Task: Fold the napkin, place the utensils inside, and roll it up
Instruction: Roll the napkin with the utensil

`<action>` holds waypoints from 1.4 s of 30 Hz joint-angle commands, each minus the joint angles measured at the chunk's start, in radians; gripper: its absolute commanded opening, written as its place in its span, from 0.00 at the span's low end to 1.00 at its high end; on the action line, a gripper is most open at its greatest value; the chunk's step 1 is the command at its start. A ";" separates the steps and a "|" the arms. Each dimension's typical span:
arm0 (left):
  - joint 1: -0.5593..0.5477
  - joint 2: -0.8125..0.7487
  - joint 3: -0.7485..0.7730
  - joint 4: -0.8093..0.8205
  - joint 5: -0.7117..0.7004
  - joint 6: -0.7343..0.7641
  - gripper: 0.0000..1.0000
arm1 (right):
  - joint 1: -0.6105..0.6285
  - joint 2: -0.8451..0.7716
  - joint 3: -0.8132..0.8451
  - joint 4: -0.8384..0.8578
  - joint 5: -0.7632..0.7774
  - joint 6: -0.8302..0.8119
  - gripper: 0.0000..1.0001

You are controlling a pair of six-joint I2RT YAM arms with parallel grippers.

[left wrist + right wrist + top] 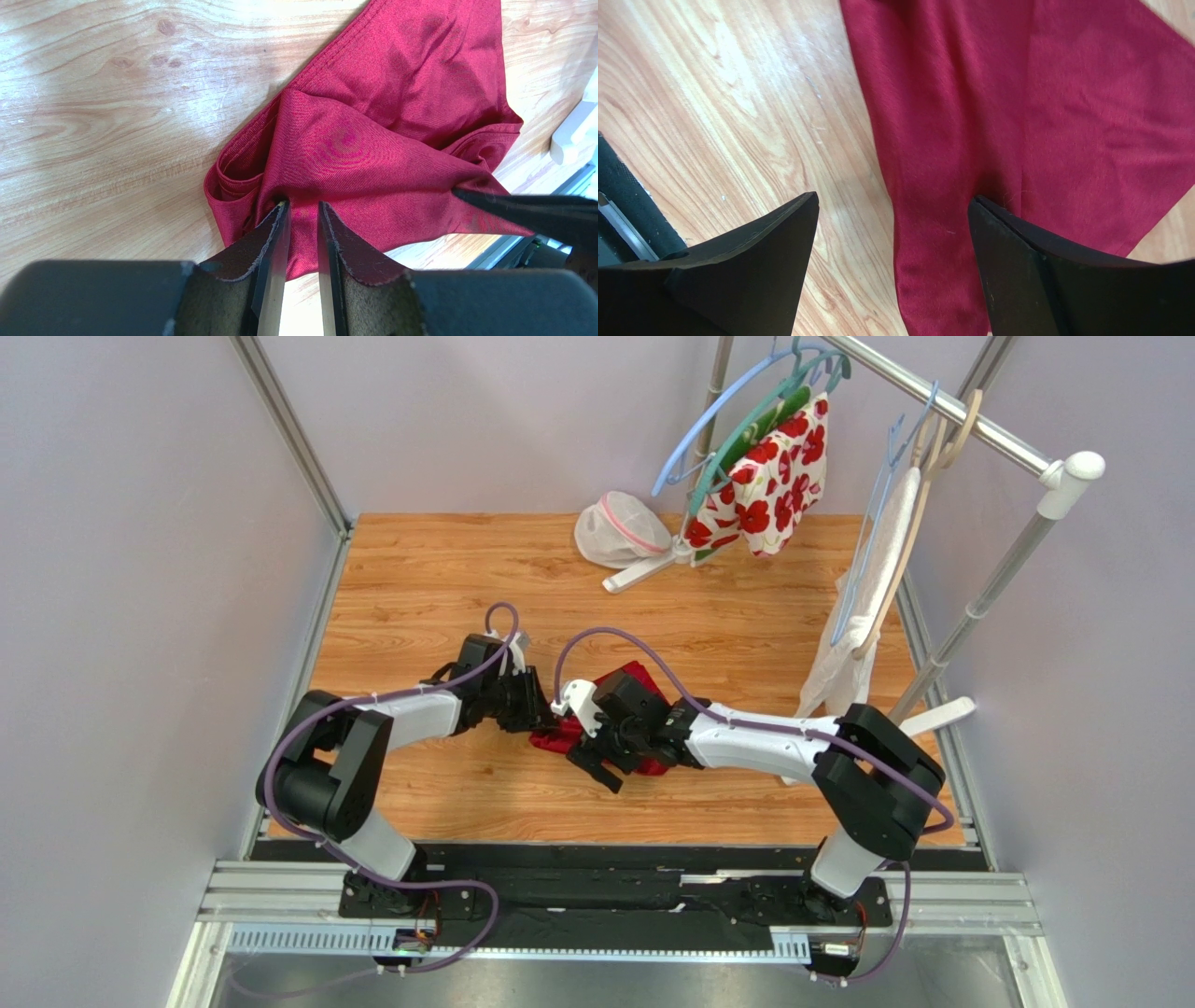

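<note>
The dark red napkin lies crumpled on the wooden table between the two arms. In the left wrist view it bunches into folds that run to my left gripper, whose jaws are nearly together and pinch a gathered edge of the cloth. That gripper sits at the napkin's left side. My right gripper hovers over the napkin's near edge. Its jaws are wide open and empty, with the napkin and bare wood below. The utensils are out of view.
A clothes rack stands at the back right with hangers, a white cloth with red flowers and a white towel. A white bag lies at the back by the rack's foot. Grey walls close both sides.
</note>
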 commanded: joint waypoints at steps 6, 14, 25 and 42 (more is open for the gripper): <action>-0.001 0.050 -0.021 -0.132 -0.074 0.053 0.31 | 0.030 0.065 0.061 0.056 0.037 -0.098 0.84; -0.001 0.040 -0.025 -0.132 -0.074 0.053 0.31 | -0.013 0.160 0.119 0.004 0.033 -0.058 0.80; -0.001 -0.035 -0.009 -0.138 -0.071 0.058 0.44 | -0.057 0.258 0.182 -0.200 -0.212 -0.046 0.28; 0.004 -0.545 -0.172 -0.235 -0.232 0.055 0.55 | -0.197 0.468 0.251 -0.275 -0.801 0.065 0.00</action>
